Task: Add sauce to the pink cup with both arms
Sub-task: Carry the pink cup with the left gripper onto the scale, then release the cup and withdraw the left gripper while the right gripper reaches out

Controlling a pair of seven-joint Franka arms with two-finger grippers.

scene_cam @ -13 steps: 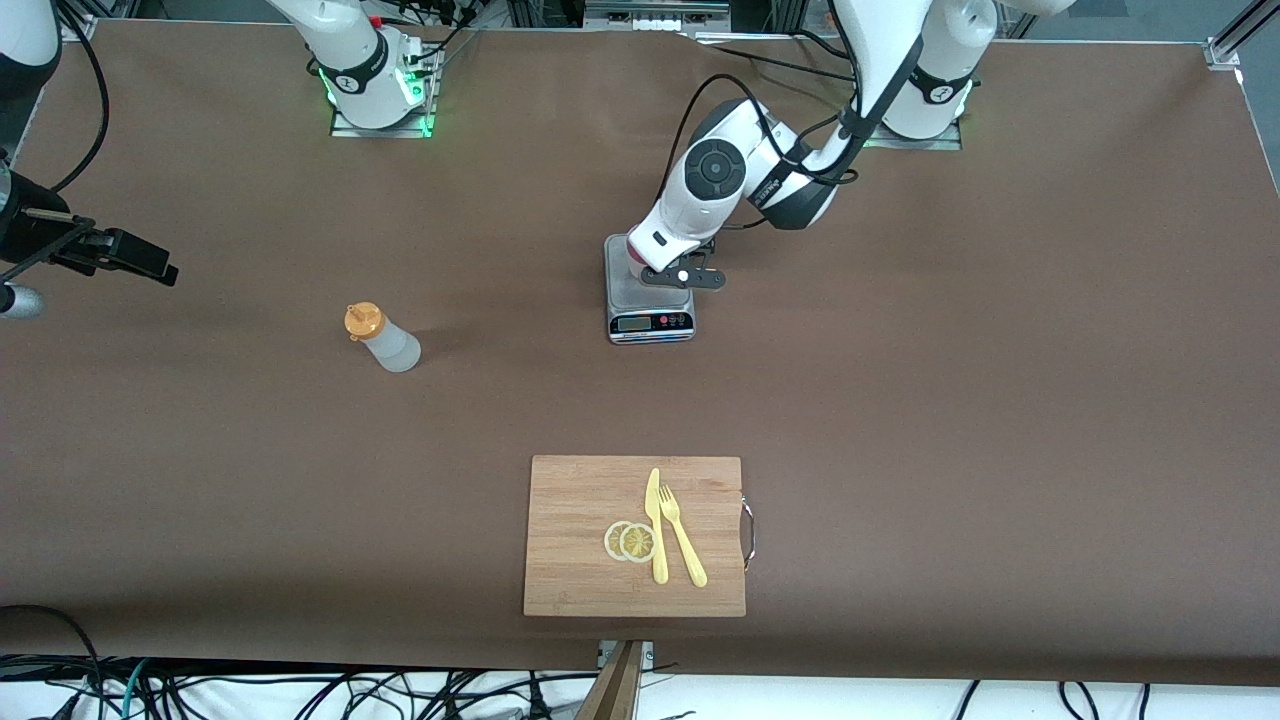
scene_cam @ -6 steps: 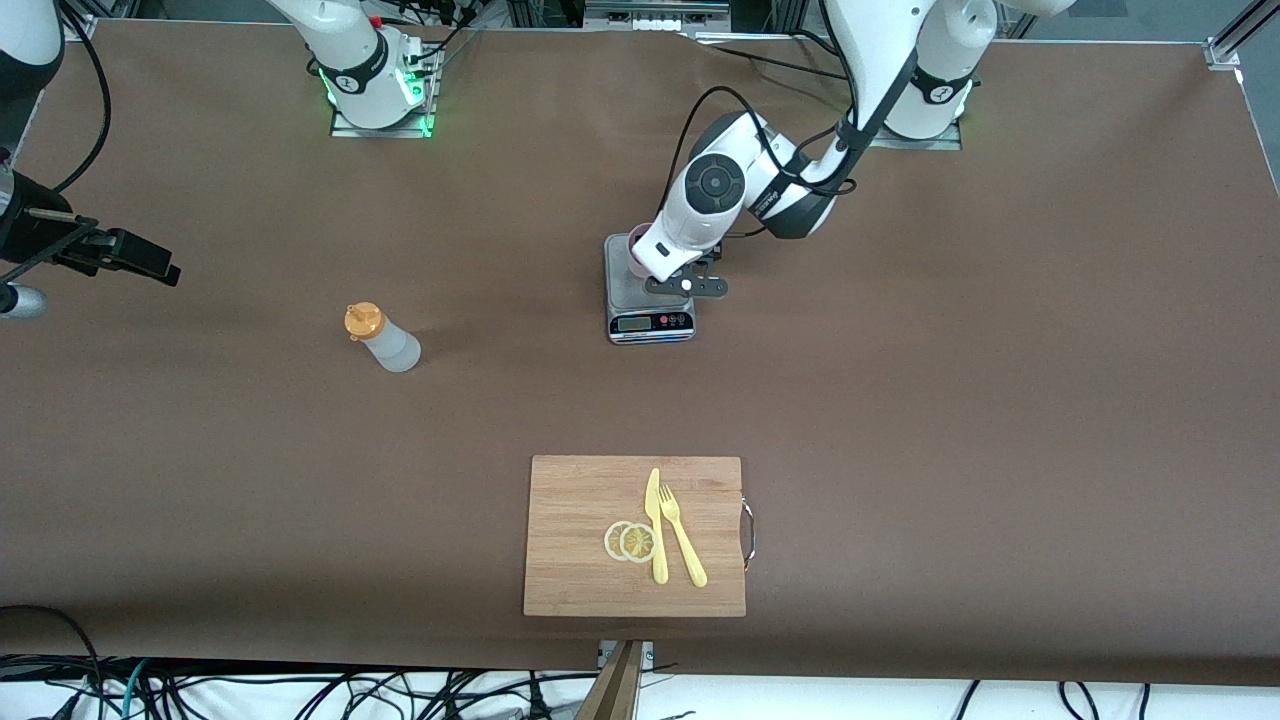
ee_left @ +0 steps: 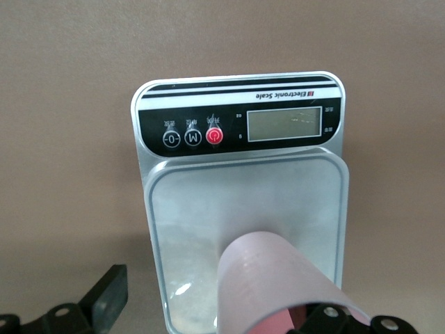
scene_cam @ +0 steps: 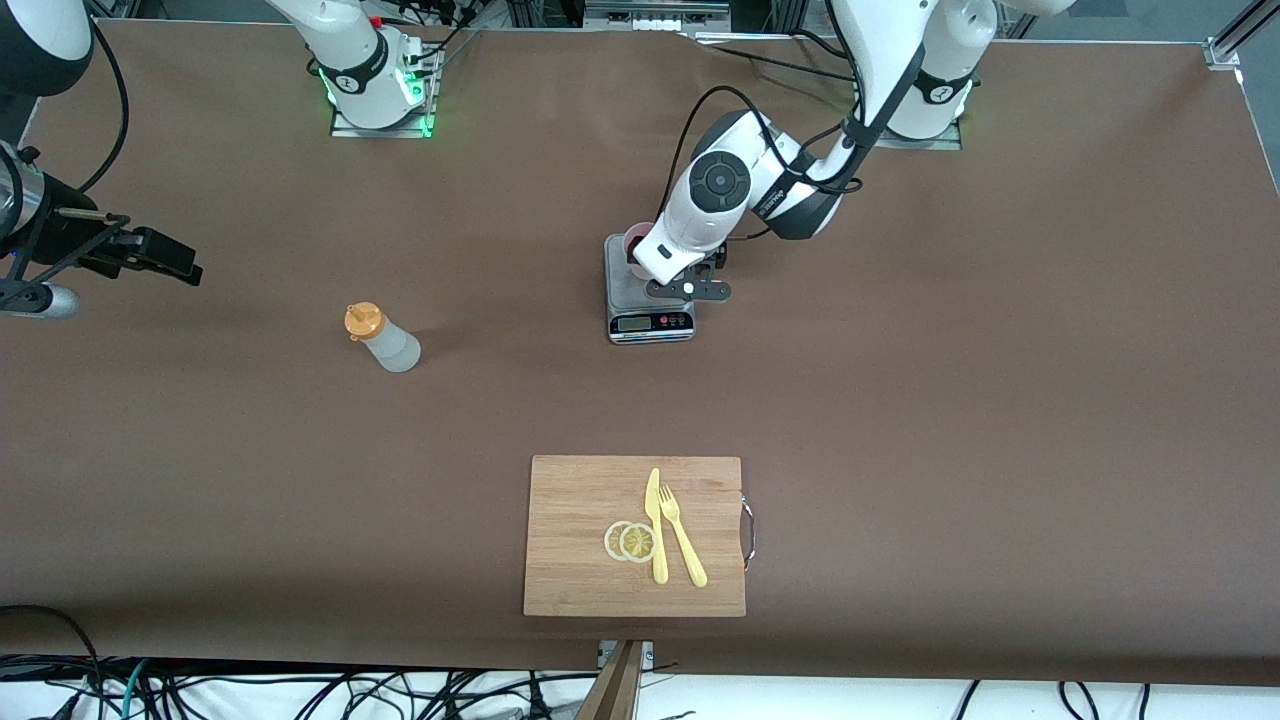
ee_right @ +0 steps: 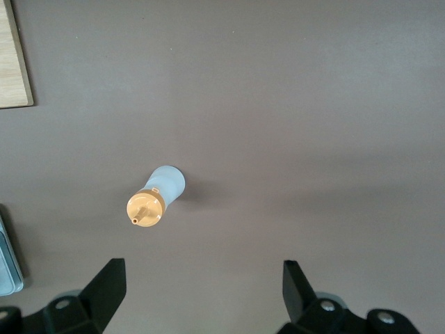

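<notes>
The pink cup (scene_cam: 632,244) stands on the plate of a silver kitchen scale (scene_cam: 650,322) mid-table; in the left wrist view the cup (ee_left: 278,278) rises from the scale's plate (ee_left: 208,209). My left gripper (scene_cam: 657,270) hangs over the scale, open, with the cup between its fingers close to one of them; in its wrist view (ee_left: 205,306) one finger (ee_left: 106,298) shows and the cup covers the second. The sauce bottle (scene_cam: 383,339) stands alone toward the right arm's end of the table. My right gripper (scene_cam: 172,258) is open and empty, apart from the bottle (ee_right: 156,198); its wrist view (ee_right: 201,292) shows both fingers spread wide.
A wooden cutting board (scene_cam: 575,545) with two lemon slices (scene_cam: 630,541), a yellow knife (scene_cam: 655,525) and a yellow fork (scene_cam: 682,535) lies near the front camera. The board's corner (ee_right: 12,62) and the scale's edge (ee_right: 8,261) show in the right wrist view.
My left hand has opened, and more of the cup shows. My right gripper has moved a little toward the bottle.
</notes>
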